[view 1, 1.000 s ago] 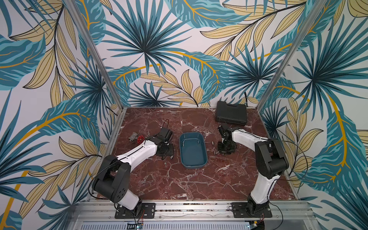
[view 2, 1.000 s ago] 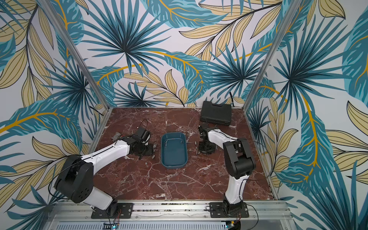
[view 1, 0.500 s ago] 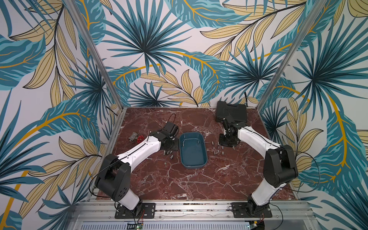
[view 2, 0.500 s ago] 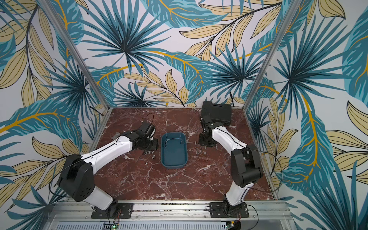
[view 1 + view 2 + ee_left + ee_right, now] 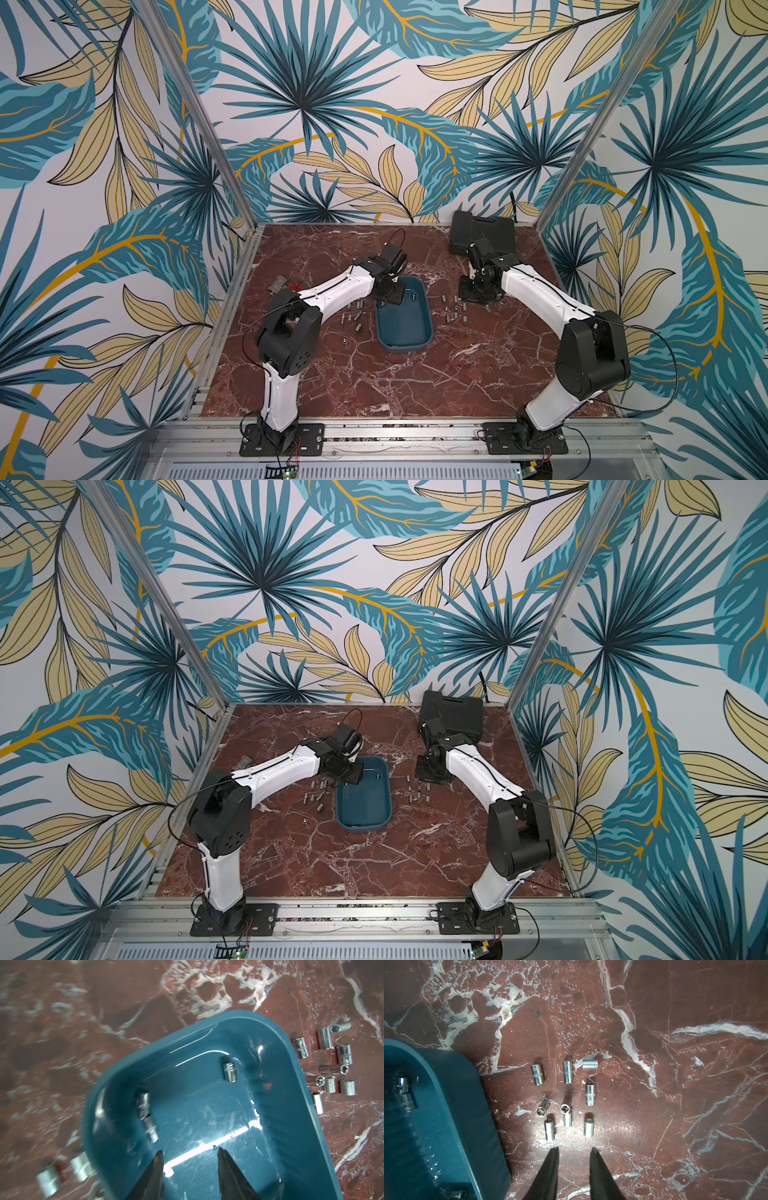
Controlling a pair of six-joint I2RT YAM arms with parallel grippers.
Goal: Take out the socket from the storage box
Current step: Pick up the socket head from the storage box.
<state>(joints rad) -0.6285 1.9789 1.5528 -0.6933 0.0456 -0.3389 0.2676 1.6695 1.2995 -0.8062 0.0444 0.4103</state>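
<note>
- One storage box (image 5: 405, 332) (image 5: 363, 808), teal and lidless, mid-bench (image 5: 374, 386), between two arms.
- Three sockets (image 5: 230, 1072) on its floor: one alone, two end to end beside a wall.
- Nine in the right cluster (image 5: 567, 1071), on the bench just beside the box, mostly lying.
- Left cluster (image 5: 351, 319) on the box's opposite side: roughly seven, too small in both top views for a firm count; only two, smeared, in the left wrist view.
- One black case (image 5: 494, 226) at the back, partly covered by the right arm.
- Left jaws: parted, nothing between, hanging over the box floor short of the end-to-end pair.
- Right jaws: parted, empty, over bare bench near the right cluster.
- Blurred: the end-to-end pair in the left wrist view.
- Cut off: the box, by both wrist views' edges.
- Unidentifiable: grey and red bits (image 5: 286, 285) by the left bench edge.
</note>
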